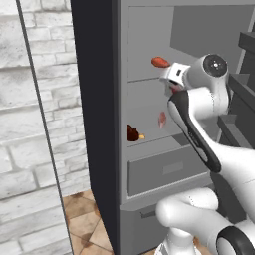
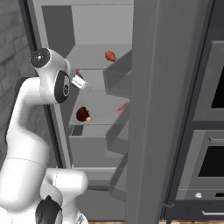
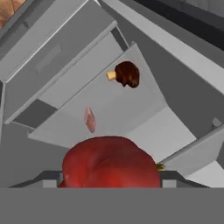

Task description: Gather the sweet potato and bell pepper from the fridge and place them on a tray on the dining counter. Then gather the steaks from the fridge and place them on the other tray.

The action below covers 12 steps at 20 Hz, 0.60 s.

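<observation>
Red bell pepper (image 3: 111, 162) sits gripped between the jaws of the gripper (image 1: 172, 88), inside the open fridge (image 1: 149, 172) above its middle shelf. Gathering the vegetables is under way; next it likely needs withdrawing clear of the shelves and carrying to a dining counter tray.

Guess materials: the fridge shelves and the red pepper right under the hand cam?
Fridge shelves: look like matte grey plastic or painted metal; flat, even tone with no gloss, and the render leaves it open. Bell pepper: smooth, slightly waxy vegetable skin, soft highlights on rounded red lobes.
</observation>
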Available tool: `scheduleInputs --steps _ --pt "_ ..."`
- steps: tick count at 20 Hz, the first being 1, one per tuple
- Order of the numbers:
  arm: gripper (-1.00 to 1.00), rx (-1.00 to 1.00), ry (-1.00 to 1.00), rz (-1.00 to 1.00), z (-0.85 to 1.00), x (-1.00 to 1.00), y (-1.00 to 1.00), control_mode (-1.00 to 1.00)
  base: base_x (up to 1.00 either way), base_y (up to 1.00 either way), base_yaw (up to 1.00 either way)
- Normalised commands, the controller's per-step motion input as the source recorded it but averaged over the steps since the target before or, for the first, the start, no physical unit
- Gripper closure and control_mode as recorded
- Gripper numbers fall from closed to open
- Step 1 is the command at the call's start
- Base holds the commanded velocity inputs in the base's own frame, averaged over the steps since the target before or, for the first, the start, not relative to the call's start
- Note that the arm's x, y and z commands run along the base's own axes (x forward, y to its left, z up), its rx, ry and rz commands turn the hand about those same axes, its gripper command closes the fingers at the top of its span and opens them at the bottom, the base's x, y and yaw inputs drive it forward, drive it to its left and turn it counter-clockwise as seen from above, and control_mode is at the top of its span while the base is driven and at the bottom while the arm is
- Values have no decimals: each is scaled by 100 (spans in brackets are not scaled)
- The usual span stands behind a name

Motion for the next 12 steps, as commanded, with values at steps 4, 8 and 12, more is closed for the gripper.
scheduleInputs --steps 4,8,12 --pt "100 -2 26 -4 -15 -75 27 -100 0 0 0" --pt "100 -4 18 0 -51 -62 28 -100 0 0 0" --pt "100 0 0 1 -83 -58 9 -100 0 0 0"
